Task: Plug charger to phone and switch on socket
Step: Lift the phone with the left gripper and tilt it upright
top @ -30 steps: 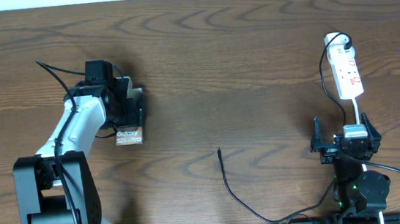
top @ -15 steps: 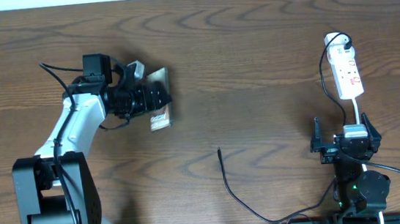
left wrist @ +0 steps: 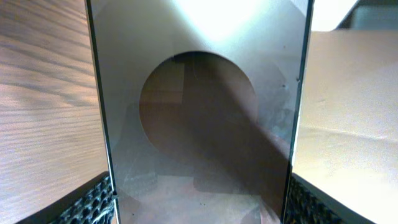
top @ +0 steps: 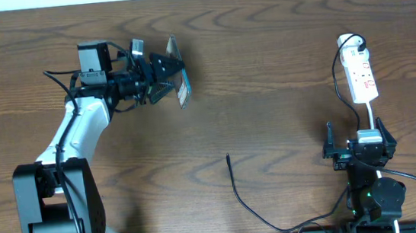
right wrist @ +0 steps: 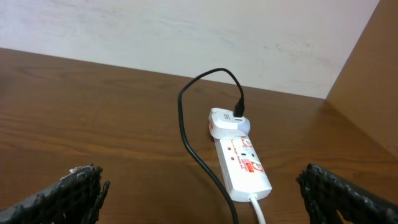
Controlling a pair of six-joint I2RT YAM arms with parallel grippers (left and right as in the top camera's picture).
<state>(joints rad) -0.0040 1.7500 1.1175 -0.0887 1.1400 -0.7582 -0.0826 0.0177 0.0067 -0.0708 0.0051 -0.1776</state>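
A: Middle of the view?

B: Phone [left wrist: 199,124], long edges running top to bottom, filling the centre. Glossy face with a dark round reflection and bright glare at the top.

A: Grip?

B: Left gripper [left wrist: 199,208] clamps it by both long edges. Black ribbed fingertips [left wrist: 93,202] show at the two lower corners, pressed against its sides.

A: Around it?

B: Wood-grain table [left wrist: 43,93] on the left. Pale tan surface [left wrist: 354,112] on the right, can't tell what.
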